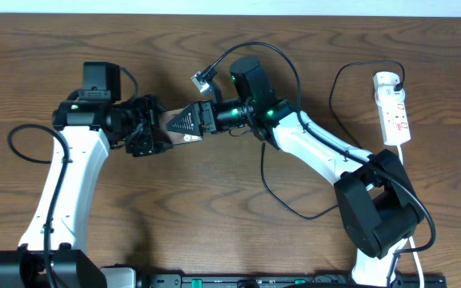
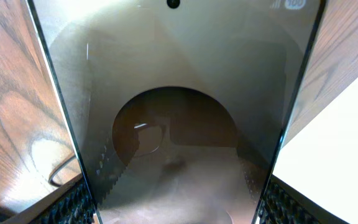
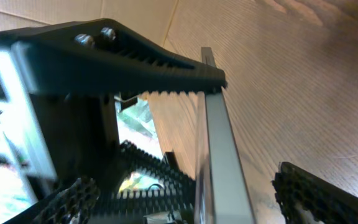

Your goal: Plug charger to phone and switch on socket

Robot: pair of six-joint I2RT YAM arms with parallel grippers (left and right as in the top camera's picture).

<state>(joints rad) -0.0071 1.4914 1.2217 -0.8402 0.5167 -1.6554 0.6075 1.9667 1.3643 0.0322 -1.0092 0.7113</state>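
phone (image 1: 172,127) lies lengthwise left to right

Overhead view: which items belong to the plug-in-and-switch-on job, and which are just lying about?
Job:
- phone, held in the left gripper
- right gripper, at the phone's other end
- charger
- socket

Lying about:
- left arm's thick black cable loop
- black rail at the near table edge
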